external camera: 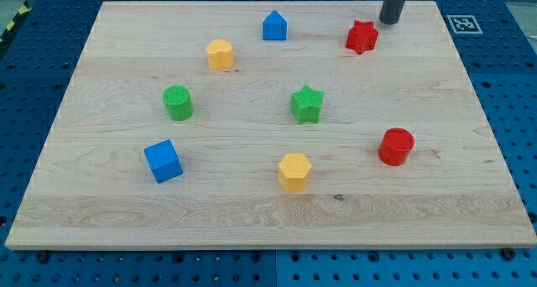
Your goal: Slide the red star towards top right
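The red star lies near the board's top edge, toward the top right corner. My tip stands just beside it on the view's upper right, apart from it by a narrow gap; being a bare rod, it grips nothing. Left of the star along the top edge sit a blue house-shaped block and a yellow heart. The green star lies mid-board, and the red cylinder sits toward the right edge.
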